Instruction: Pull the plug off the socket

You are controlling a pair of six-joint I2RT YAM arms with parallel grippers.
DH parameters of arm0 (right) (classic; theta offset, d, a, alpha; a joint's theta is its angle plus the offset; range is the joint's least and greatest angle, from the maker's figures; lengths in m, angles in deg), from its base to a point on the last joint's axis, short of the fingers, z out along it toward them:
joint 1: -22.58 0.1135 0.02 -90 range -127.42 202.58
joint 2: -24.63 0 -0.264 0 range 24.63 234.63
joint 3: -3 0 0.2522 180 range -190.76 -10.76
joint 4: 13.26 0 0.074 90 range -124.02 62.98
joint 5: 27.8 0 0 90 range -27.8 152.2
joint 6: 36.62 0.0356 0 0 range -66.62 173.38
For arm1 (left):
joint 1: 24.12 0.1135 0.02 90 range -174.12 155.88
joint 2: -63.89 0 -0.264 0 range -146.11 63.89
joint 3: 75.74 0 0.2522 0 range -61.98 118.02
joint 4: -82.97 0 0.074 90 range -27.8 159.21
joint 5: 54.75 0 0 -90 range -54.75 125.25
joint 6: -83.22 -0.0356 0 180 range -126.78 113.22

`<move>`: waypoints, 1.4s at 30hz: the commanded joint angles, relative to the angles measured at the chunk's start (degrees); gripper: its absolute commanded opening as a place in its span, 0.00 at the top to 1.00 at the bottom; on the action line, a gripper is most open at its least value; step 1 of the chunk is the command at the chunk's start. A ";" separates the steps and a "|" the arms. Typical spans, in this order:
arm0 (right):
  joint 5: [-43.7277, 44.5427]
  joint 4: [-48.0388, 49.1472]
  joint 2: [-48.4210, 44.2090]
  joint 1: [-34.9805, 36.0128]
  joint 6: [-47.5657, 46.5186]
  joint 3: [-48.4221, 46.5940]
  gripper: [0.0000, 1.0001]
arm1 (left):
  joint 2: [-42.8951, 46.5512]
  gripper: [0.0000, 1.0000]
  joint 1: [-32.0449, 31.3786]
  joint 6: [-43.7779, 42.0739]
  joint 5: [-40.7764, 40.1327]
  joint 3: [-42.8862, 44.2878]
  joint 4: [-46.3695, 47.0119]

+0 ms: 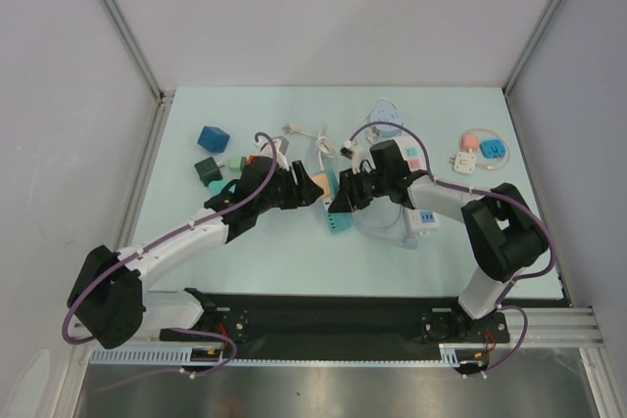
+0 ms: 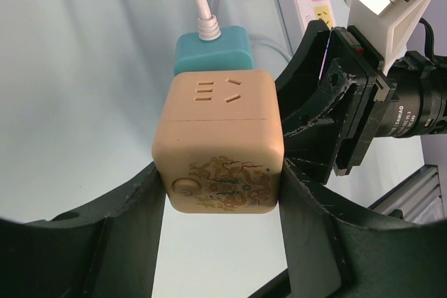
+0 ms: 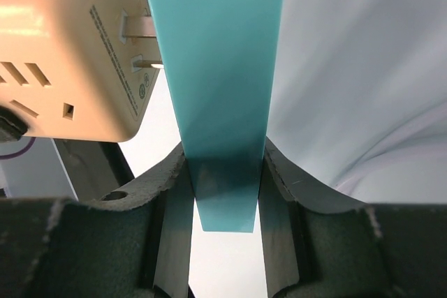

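Observation:
My left gripper is shut on a beige cube plug with a dragon print, one finger on each side face. A teal power strip with a white cable sits on the cube's far face. My right gripper is shut on that teal power strip. In the right wrist view two metal prongs show in a narrow gap between the power strip and the cube. In the top view both grippers, left and right, meet over the table's middle.
A blue cube and a dark green cube lie at the left. A white power strip lies behind the right gripper, with a white adapter near it. Pink and blue adapters lie far right. White cable loops behind.

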 commanded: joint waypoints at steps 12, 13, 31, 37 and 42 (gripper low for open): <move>6.60 -1.50 0.04 -8.53 1.89 -1.03 1.00 | -4.58 1.00 -0.56 -12.14 12.34 9.60 -13.34; 6.51 -1.42 0.04 -8.79 2.07 -1.03 1.00 | -5.02 1.00 -0.65 -12.41 12.43 10.30 -13.95; 5.55 -0.80 0.13 -11.08 2.51 -0.50 1.00 | 2.96 1.00 -0.39 -12.07 8.30 4.69 -15.72; -0.59 0.94 1.36 -11.17 2.24 -0.41 1.00 | 6.84 1.00 2.15 -12.24 3.56 2.93 -17.21; -9.99 2.01 3.03 -10.29 1.89 -0.67 1.00 | 12.28 1.00 9.26 -13.12 0.74 -0.76 -18.88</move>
